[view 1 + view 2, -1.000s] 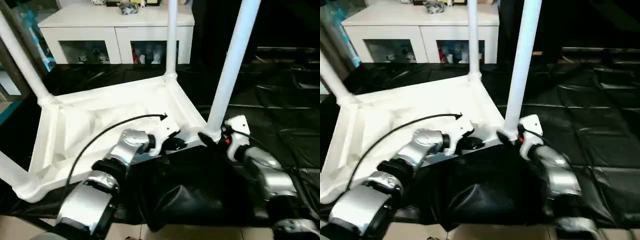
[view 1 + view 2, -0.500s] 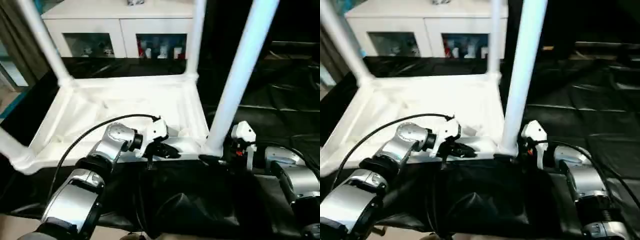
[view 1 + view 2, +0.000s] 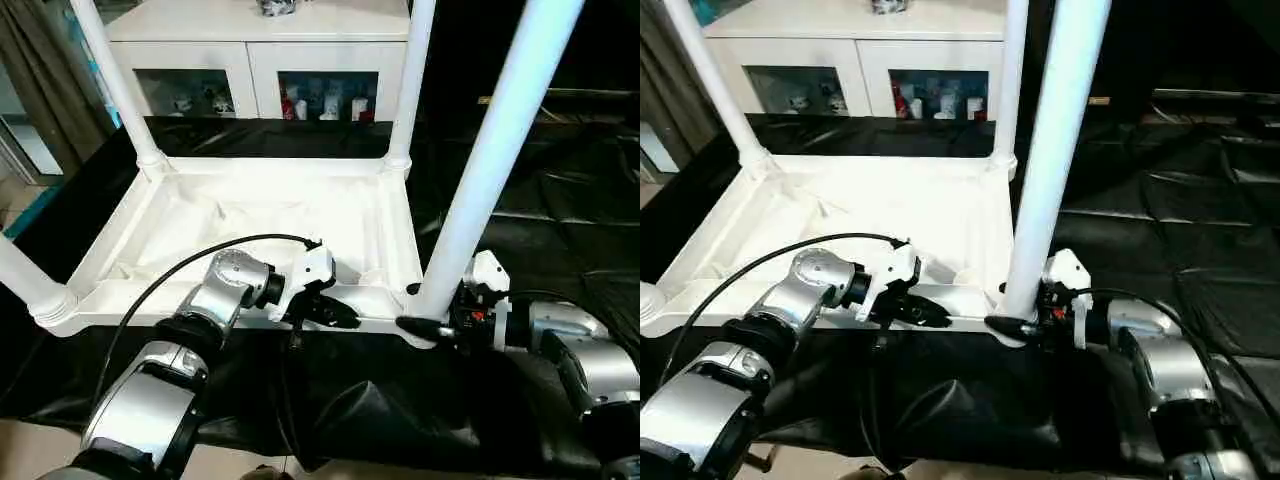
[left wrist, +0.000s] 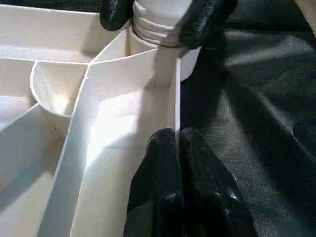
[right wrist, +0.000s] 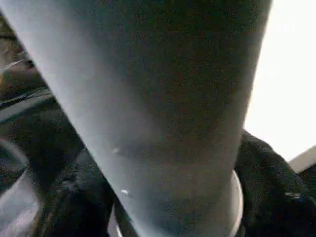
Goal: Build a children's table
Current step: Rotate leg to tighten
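The children's table point(image 3: 250, 215) lies upside down on the black-covered work table point(image 3: 560, 200), legs pointing up. The left gripper point(image 3: 335, 312) is closed, pinching the table's near rim point(image 4: 176, 94). The right gripper point(image 4: 158, 19) clasps the base of the near-right leg point(image 3: 490, 160), one finger on each side.

One upturned white table top point(image 3: 260, 215), four legs point(image 3: 495, 160), two claws point(image 3: 335, 312)

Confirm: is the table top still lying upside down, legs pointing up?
Yes. In the left eye view the children's table lies with its ribbed underside up on the black-covered work table, its legs standing upward.
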Tool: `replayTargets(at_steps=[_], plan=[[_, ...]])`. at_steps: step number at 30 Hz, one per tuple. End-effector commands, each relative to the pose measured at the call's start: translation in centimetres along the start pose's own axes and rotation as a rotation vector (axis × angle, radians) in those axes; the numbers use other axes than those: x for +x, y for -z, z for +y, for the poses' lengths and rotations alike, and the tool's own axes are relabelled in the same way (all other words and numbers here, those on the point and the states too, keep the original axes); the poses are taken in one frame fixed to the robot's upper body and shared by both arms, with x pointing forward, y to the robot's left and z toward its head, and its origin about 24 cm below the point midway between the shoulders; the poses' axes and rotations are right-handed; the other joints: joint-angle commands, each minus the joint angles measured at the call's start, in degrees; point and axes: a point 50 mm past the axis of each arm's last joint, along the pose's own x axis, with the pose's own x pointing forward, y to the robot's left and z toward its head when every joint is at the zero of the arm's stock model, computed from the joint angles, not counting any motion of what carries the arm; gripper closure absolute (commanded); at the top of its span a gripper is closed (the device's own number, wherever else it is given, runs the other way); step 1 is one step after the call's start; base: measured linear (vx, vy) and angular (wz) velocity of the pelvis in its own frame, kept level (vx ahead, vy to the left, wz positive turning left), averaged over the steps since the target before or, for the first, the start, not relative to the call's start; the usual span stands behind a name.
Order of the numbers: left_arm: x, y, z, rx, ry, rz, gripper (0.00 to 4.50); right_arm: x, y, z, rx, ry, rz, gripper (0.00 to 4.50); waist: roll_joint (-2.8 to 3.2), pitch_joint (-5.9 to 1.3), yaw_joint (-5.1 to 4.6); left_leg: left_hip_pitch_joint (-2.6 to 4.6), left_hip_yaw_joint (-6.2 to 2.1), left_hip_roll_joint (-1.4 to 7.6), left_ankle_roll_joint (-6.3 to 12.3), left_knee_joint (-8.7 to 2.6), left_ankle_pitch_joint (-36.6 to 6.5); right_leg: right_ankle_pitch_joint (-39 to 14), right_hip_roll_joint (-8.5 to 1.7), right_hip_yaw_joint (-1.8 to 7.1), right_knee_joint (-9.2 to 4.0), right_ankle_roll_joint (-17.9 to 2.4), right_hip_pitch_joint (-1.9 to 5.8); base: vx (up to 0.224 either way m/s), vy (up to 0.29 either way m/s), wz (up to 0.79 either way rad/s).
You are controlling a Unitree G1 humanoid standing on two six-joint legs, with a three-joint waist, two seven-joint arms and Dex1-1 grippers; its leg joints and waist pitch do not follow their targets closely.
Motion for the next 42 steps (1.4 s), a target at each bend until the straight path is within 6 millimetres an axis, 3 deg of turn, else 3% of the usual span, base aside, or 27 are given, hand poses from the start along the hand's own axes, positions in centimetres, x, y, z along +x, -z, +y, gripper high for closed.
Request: replayTargets(at_steps=[1,4,8,10,12,14,15,16,17,20,24,26,28,29,32,34,35,36,37,39,42], plan=[[0.8,-0.4,1.0,-0.049,-0.186,-0.03,4.5,2.1,1.8,1.2,0.068,0.04,0.011,1.67,-1.11,-2.66,-0.24,2.08,-1.67,3.81,2.39,-4.83,-17.1,-12.2,-2.4,1.82,-4.41,-13.9,1.12,0.0,0.0,0.0],[1.5,-0.7,1.3,-0.061,-0.245,-0.033,4.5,2.8,2.3,0.7,0.108,0.171,0.007,1.74,-1.16,-2.29,-0.76,2.19,-2.13,3.66,-0.4,-5.42,-21.4,-20.2,-2.64,1.78,-5.05,-11.6,1.01,0.0,0.0,0.0],[3.1,-1.6,1.6,-0.076,-0.33,-0.037,4.5,4.8,2.9,0.2,0.178,0.372,-0.002,1.78,-0.99,-1.66,-2.36,2.81,-2.92,3.3,-3.53,-5.92,-29.4,-31.0,-2.7,1.65,-6.41,-7.6,0.28,-0.014,0.004,-0.01],[3.7,-1.8,1.6,-0.082,-0.349,-0.038,4.5,5.4,3.0,0.0,0.198,0.445,0.003,1.79,-0.77,-1.68,-2.92,3.53,-3.23,3.19,-4.39,-6.16,-32.2,-33.0,-2.57,1.31,-6.94,-6.2,0.1,0.0,0.0,0.0],[4.7,-2.5,1.6,-0.082,-0.379,-0.05,4.5,6.7,2.9,0.0,0.203,0.503,0.009,1.79,-0.18,-1.79,-3.46,3.58,-3.36,3.14,-4.61,-6.43,-33.0,-31.3,-2.39,1.35,-7.07,-5.9,0.07,0.0,0.0,0.0],[5.9,-3.3,1.4,-0.07,-0.38,-0.068,4.5,8.5,2.1,0.5,0.186,0.495,-0.013,1.79,-0.24,-1.87,-4.17,3.58,-3.42,3.07,-4.86,-6.74,-34.6,-28.4,-2.11,1.12,-7.15,-6.3,0.22,0.0,0.0,0.0],[6.1,-3.4,1.3,-0.067,-0.364,-0.072,4.5,8.8,1.8,0.6,0.194,0.485,-0.03,1.79,-0.26,-1.85,-4.31,3.55,-3.37,2.98,-4.41,-6.77,-34.8,-28.0,-2.15,1.18,-7.31,-6.5,0.17,0.0,0.0,0.0],[6.4,-3.6,1.1,-0.063,-0.34,-0.078,4.5,9.1,1.5,0.8,0.191,0.466,-0.045,1.24,-0.2,-1.75,-4.41,3.63,-3.31,2.94,-3.96,-6.71,-35.1,-28.2,-2.21,1.32,-7.46,-6.6,-0.02,0.0,0.0,0.0],[6.4,-3.6,1.0,-0.062,-0.337,-0.078,4.5,9.2,1.5,0.8,0.189,0.463,-0.046,1.1,-0.23,-1.79,-4.5,3.57,-3.29,2.91,-3.77,-6.68,-34.9,-28.2,-2.25,1.35,-7.45,-6.8,0.03,0.0,0.0,0.0],[6.5,-3.6,0.9,-0.056,-0.313,-0.079,4.5,9.4,1.1,0.9,0.172,0.429,-0.058,0.89,-0.24,-1.95,-4.51,3.19,-3.23,3.04,-3.17,-6.78,-33.2,-26.0,-2.4,1.57,-7.18,-7.4,0.34,0.0,0.0,0.0],[5.3,-2.8,0.8,-0.034,-0.239,-0.064,4.5,8.4,0.6,1.4,0.104,0.248,-0.066,0.6,-0.55,-2.17,-4.19,2.8,-2.95,3.2,-1.74,-6.7,-29.9,-21.4,-2.44,1.73,-6.71,-9.0,0.89,0.0,0.0,0.0],[4.3,-2.2,0.5,-0.019,-0.173,-0.06,4.5,7.0,0.6,1.6,0.045,0.139,-0.045,0.6,-0.7,-2.48,-3.63,2.14,-2.55,3.36,0.28,-6.42,-23.9,-14.7,-2.43,1.81,-5.98,-10.6,1.71,0.028,-0.007,0.0],[3.2,-1.5,0.2,-0.01,-0.105,-0.054,4.5,5.5,0.6,1.6,0.001,0.062,-0.027,0.6,-1.1,-2.59,-3.14,1.95,-2.04,3.33,2.85,-5.89,-20.3,-12.9,-2.51,1.73,-5.73,-11.7,1.86,0.059,-0.028,0.02],[3.2,-1.5,0.2,-0.01,-0.105,-0.054,4.5,5.5,0.6,1.6,0.001,0.062,-0.027,0.6,-0.91,-2.75,-3.01,1.55,-2.11,3.43,4.04,-5.64,-17.8,-11.8,-2.74,1.66,-5.36,-12.4,2.19,0.062,-0.037,-0.01],[1.4,-0.5,-0.1,0.0,-0.036,-0.038,4.5,3.5,0.3,1.2,-0.04,-0.001,-0.013,0.6,-1.19,-3.24,-2.45,1.7,-1.66,3.61,6.67,-4.75,-11.8,-4.8,-2.45,1.46,-4.5,-14.8,2.04,0.066,-0.042,-0.01],[0.5,-0.1,-0.1,-0.001,-0.029,-0.035,4.5,2.5,0.2,1.1,-0.074,-0.031,-0.008,0.6,-1.63,-3.52,-1.81,1.42,-1.54,3.6,8.69,-4.06,-7.8,0.7,-2.52,1.47,-3.62,-15.8,2.18,0.0,0.0,0.0],[0.2,0.0,0.0,-0.003,-0.03,-0.036,4.5,2.3,0.1,1.0,-0.088,-0.038,-0.007,0.6,-1.51,-3.51,-1.63,1.13,-1.54,3.49,9.76,-3.69,-6.1,3.5,-2.45,1.51,-3.02,-16.3,2.1,0.0,0.0,0.0],[-0.2,0.2,-0.1,-0.008,-0.026,-0.039,4.5,1.9,0.1,0.9,-0.091,-0.048,0.0,0.6,-1.91,-3.57,-1.61,1.03,-1.5,3.48,10.22,-3.6,-5.4,4.3,-2.4,1.42,-2.86,-16.4,2.14,0.0,0.0,0.0],[-1.0,0.4,-0.1,-0.017,-0.013,-0.045,4.5,1.2,0.0,0.8,-0.095,-0.069,0.013,0.6,-1.62,-3.67,-1.16,1.35,-1.42,3.44,10.72,-3.38,-4.8,4.3,-2.35,1.36,-2.74,-16.7,1.91,0.0,0.0,0.0],[-1.4,0.6,-0.2,-0.022,-0.005,-0.046,4.5,0.9,-0.1,0.7,-0.098,-0.079,0.019,0.6,-1.86,-3.53,-0.82,1.06,-1.48,3.6,11.19,-3.36,-4.6,2.4,-2.28,1.33,-2.62,-16.5,1.77,0.0,0.0,0.0],[-1.8,0.7,-0.3,-0.025,0.007,-0.046,4.5,0.6,-0.2,0.5,-0.096,-0.089,0.022,0.92,-2.1,-3.15,-0.84,1.04,-1.46,3.67,9.83,-3.65,-7.6,-3.2,-2.3,1.47,-3.05,-15.9,1.58,0.0,0.0,0.0]])
